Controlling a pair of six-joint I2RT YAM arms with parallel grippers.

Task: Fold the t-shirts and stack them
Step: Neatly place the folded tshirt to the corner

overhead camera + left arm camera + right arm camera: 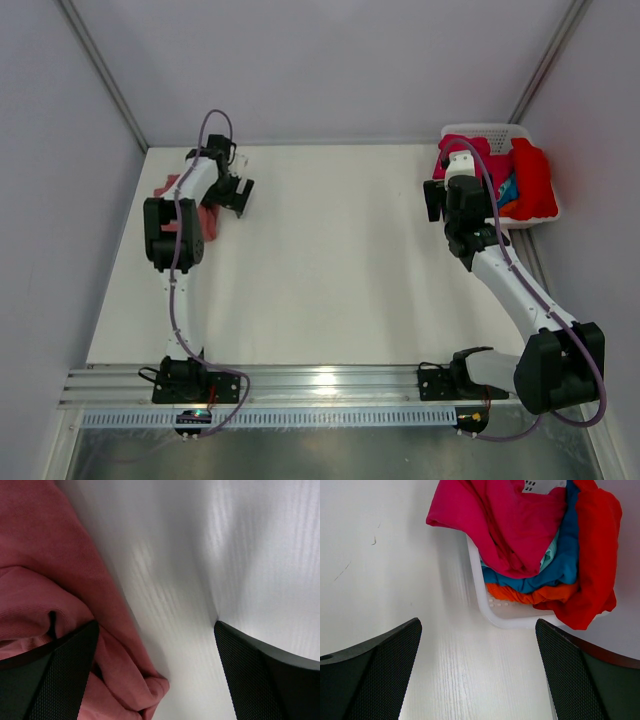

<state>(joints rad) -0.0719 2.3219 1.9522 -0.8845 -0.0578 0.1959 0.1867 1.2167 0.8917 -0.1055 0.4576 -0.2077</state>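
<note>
Nearest, the arm bases sit at the table's [340, 280] front edge. Farther out on the left, the left gripper [156, 630] hangs with its jaws spread wide and empty. One finger is over the edge of the crumpled salmon t-shirt [45, 570], possibly touching it. On the right, the right gripper [477, 625] is likewise spread and empty, just short of the white basket [482, 600] at the far right corner. The basket holds a magenta t-shirt [490, 515] on top, a blue t-shirt [560, 570], an orange t-shirt [520, 594] and a red t-shirt [595, 545] draped over its rim.

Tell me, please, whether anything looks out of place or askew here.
The magenta shirt hangs out over the white basket's rim, and the red shirt drapes over its side. The pink shirt lies crumpled on the table.
</note>
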